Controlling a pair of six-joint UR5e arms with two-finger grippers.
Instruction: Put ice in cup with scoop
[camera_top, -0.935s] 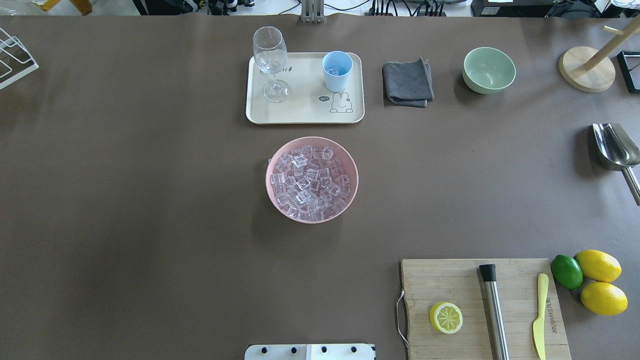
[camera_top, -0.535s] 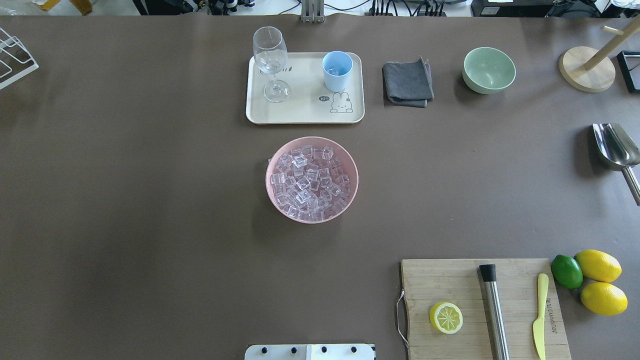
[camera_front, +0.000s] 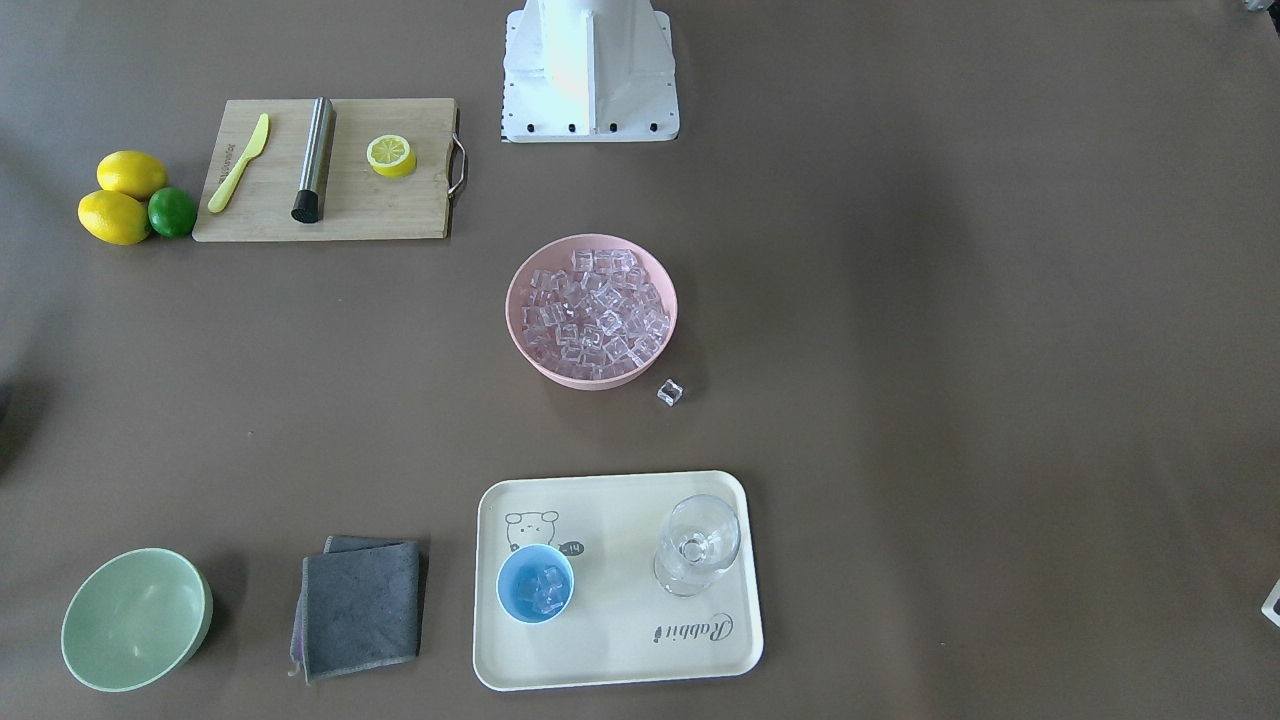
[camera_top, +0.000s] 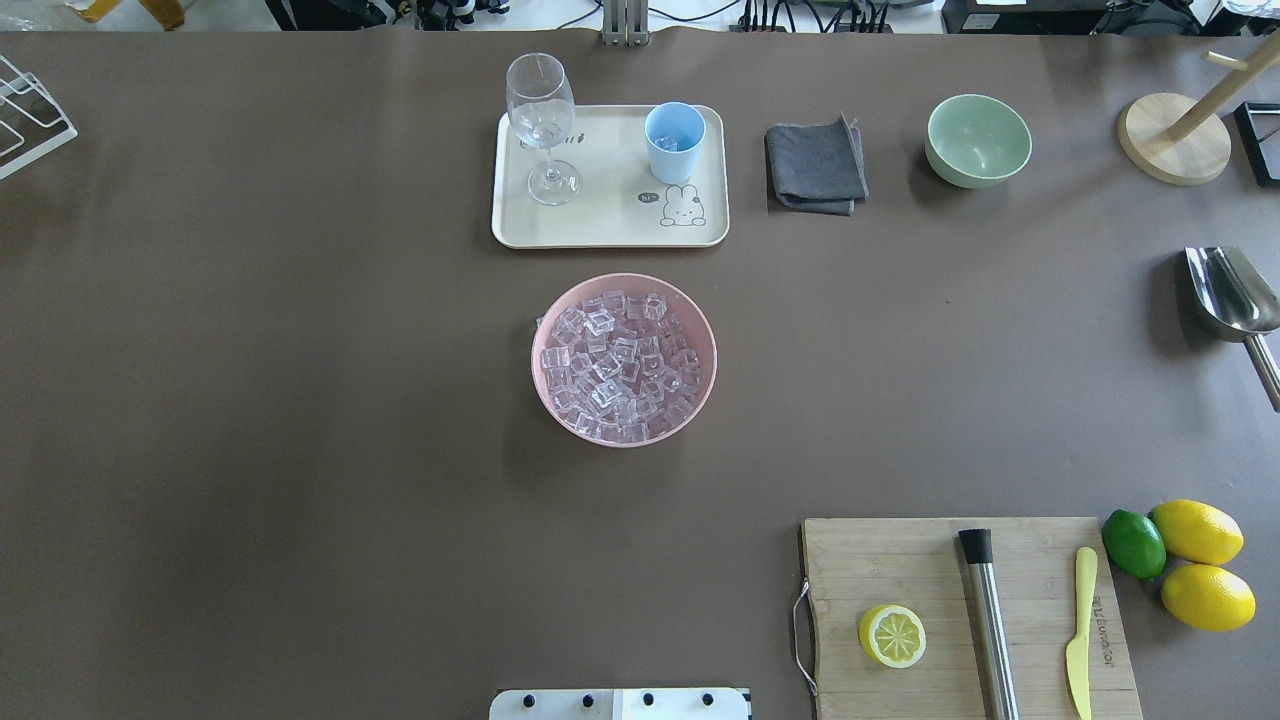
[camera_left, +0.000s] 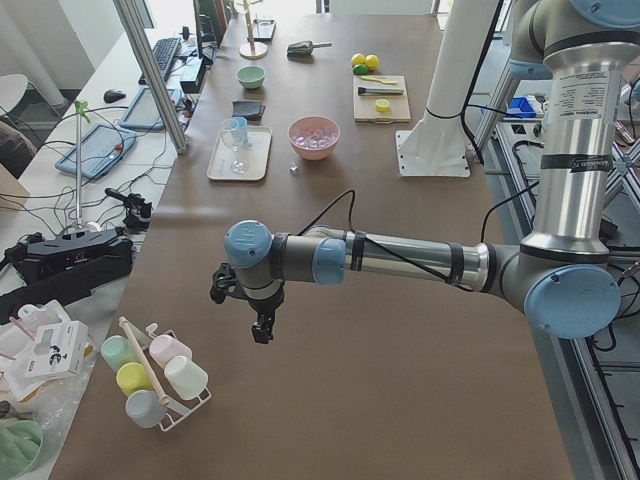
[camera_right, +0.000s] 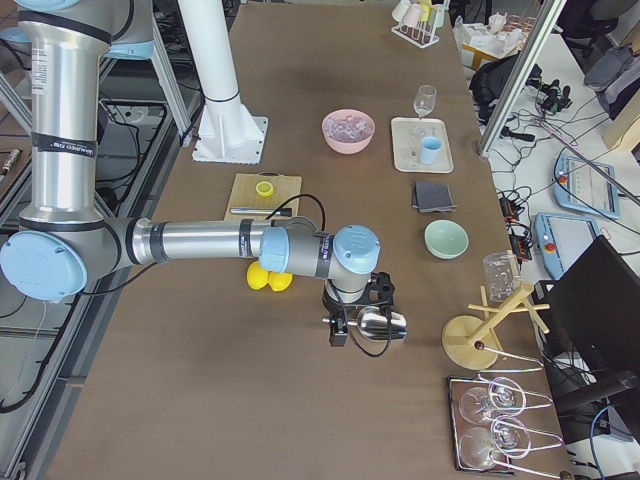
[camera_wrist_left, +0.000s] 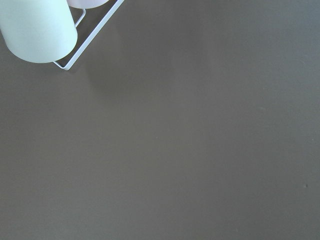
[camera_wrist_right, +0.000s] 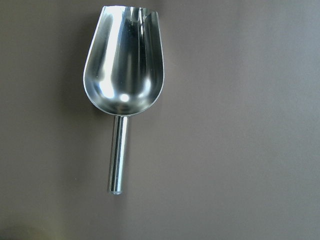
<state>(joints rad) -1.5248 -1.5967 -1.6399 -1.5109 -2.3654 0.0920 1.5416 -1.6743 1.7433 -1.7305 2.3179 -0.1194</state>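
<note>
Right end effector (camera_right: 341, 330) hangs high above the scoop (camera_wrist_right: 124, 70), near the right end of the worktop (camera_top: 300, 400). Its fingers don't show in its wrist cam and the side view is too coarse, so can't tell if they're spread or pressed together. Scoop lies flat on the worktop, trough up.

Left end effector (camera_left: 262, 328) hangs over bare worktop at the opposite end, near a wire rack (camera_left: 160, 385) of pastel cups (its wrist cam catches only one pale cup, the edge of another & a rack corner). Finger state can't be told there either.

Mid-worktop: pink bowl (camera_front: 575, 378) heaped w/ ice (camera_front: 595, 305), and one loose cube (camera_front: 669, 393) just beside it on the tray side. Cup (camera_front: 536, 584) stands upright on the cream tray (camera_front: 620, 640) w/ a few cubes inside (exact no. unclear). A stemmed glass (camera_front: 697, 545) shares the tray, apart from the cup.

Overhead, the scoop handle is cut off at the frame edge. In the right side view the end effector covers part of the scoop.
</note>
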